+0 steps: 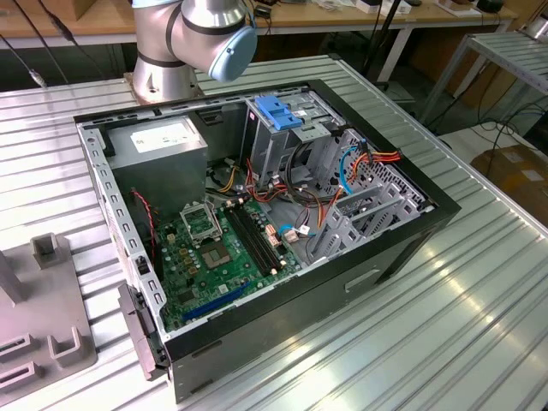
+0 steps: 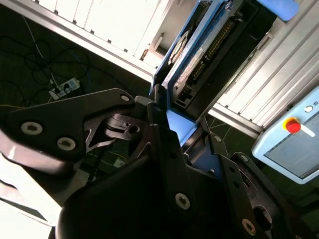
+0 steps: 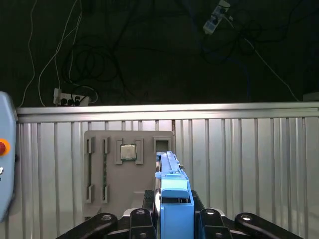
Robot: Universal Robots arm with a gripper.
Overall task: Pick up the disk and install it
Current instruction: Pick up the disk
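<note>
Disk [image 2: 197, 52] sits edge-on, clamped tight between the two fingers [image 2: 162, 124].

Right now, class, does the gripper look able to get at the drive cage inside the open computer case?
Probably yes: the computer case lies open upward and nothing covers the drive cage; the gripper is shut on the disk.

Exterior view bright, glare streaks on ribbed table [image 1: 479, 291]; wrist views dim, floor [image 3: 149, 50] dark.
</note>
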